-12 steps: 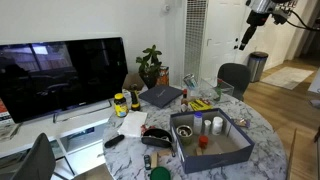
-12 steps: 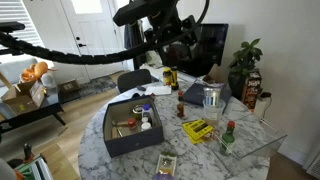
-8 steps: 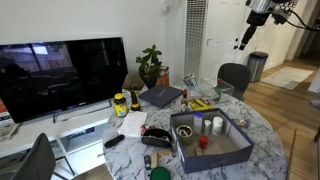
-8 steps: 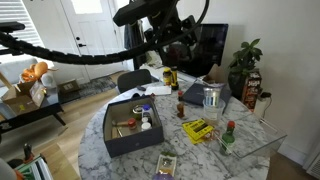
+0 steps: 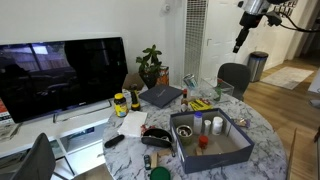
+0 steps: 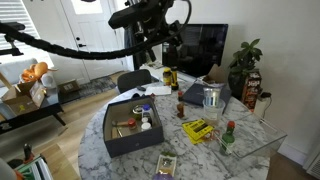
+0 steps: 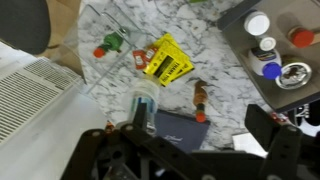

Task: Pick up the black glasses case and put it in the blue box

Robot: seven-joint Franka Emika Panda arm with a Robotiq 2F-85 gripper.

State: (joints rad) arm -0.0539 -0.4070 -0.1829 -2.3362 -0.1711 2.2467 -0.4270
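Note:
The black glasses case lies on the marble table just left of the blue box, close to its wall. The blue box also shows in an exterior view and in the wrist view, with several small items inside. My gripper hangs high above the table, far from the case, and is open and empty. It also shows in an exterior view and in the wrist view. The case is partly visible in the wrist view.
On the round table are a dark flat slab, a yellow packet, a hot-sauce bottle, a jar and a thin black remote. A TV and a plant stand behind.
The arm has shifted slightly while high above the table. The gripper stays open. Nothing on the table has moved.

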